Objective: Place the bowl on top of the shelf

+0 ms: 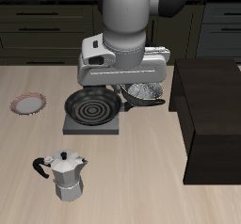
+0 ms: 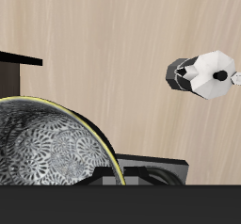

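From where I stand, the white two-finger gripper (image 1: pixel 132 85) hangs low over the small round bowl with a yellow rim and speckled silvery inside (image 1: pixel 147 93), its body hiding the fingertips, so I cannot tell how wide they stand or whether they have the rim. The wrist view shows the bowl (image 2: pixel 47 143) right beneath the tool, filling the near field. The bowl sits just beside the black frying pan with spiral rings (image 1: pixel 92 105), which rests on a small grey square slab (image 1: pixel 92 126). The large, nearly black boxy shelf (image 1: pixel 212 110) lies at about three o'clock from the gripper, close by, so I judge the carry short, after a lift above its flat top.

Farther out, a silver moka pot (image 1: pixel 62 174) stands at seven o'clock and a flat pink-rimmed plate (image 1: pixel 28 104) at nine.
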Tool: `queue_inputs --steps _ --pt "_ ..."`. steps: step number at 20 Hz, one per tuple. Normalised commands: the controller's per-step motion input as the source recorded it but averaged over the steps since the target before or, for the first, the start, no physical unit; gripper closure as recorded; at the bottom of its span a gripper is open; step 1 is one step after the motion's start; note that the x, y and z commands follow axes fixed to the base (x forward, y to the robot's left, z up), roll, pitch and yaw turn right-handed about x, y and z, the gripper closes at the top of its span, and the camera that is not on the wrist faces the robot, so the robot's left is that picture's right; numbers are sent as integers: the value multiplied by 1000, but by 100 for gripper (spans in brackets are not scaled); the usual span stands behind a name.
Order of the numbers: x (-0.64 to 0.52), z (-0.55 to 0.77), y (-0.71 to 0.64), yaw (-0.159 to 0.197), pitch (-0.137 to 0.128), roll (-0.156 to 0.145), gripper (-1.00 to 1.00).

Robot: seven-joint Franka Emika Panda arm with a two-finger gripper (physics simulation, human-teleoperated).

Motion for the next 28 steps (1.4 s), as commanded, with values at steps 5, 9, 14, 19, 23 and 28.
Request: queue_inputs --steps 5,9,14,19,23,28 --pt "-290 365 -12 23 -68 -20 100" --pt "-279 250 42 14 -42 -7 100" --pt "-241 202 -6 8 -39 6 100" --pt "-119 65 70 17 -24 18 100" --pt "-74 -29 257 16 -2 33 100" --pt "-60 -57 323 27 -7 34 100"
